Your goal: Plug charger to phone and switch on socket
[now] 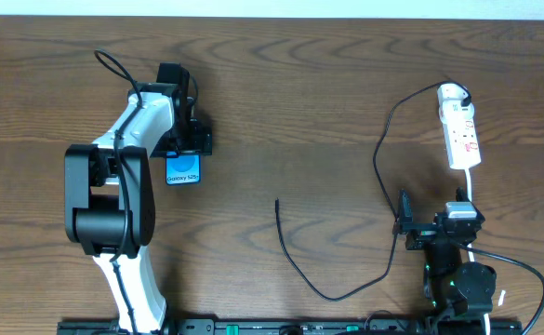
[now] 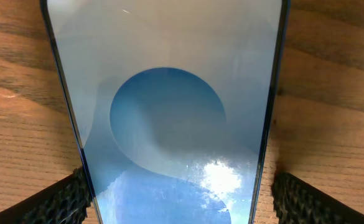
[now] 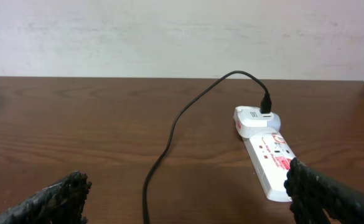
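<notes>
The phone (image 1: 183, 171) lies flat on the wooden table, blue screen up. It fills the left wrist view as the phone (image 2: 169, 93). My left gripper (image 1: 186, 154) is open and straddles it, one black finger (image 2: 57, 199) by its left edge, the other finger (image 2: 306, 199) a little off its right edge. The charger cable (image 1: 290, 251) loops over the table, its free tip (image 1: 277, 201) lying at mid-table, apart from the phone. The cable (image 3: 169, 137) runs to a white adapter (image 3: 253, 118) at the far end of the socket strip (image 1: 459, 130). My right gripper (image 1: 404, 223) is open and empty, just short of the socket (image 3: 269, 158).
The strip's white cord (image 1: 472, 191) runs down past the right arm's base. The far table edge meets a pale wall (image 3: 169, 37). The left arm's body (image 1: 113, 186) covers the table to the left of the phone.
</notes>
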Action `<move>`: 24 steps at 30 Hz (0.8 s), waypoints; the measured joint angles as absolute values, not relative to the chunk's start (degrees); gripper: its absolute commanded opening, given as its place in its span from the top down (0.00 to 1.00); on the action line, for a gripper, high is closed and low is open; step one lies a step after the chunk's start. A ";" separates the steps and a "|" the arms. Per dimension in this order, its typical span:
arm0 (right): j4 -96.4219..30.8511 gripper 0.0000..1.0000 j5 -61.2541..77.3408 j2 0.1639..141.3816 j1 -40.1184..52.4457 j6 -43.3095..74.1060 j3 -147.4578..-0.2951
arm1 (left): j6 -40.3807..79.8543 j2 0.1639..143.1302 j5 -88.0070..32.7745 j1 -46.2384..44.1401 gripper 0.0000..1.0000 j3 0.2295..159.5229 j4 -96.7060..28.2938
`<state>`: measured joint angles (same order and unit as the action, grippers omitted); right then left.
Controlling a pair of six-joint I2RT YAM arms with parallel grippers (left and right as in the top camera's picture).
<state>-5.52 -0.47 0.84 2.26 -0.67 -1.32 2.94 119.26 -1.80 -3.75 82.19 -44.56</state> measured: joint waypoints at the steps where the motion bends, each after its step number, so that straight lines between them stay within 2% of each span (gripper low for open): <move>1: -5.54 0.01 -0.49 0.84 2.26 -0.67 -1.32 | 2.94 119.26 -1.83 -3.75 0.07 82.19 -44.56; 24: -5.52 0.01 -0.49 0.84 2.26 -0.67 -1.32 | 3.40 119.26 -1.80 -3.75 0.07 82.19 -44.58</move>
<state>-5.52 -0.49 0.84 2.26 -0.67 -1.32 3.40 119.26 -1.80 -3.75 82.19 -44.58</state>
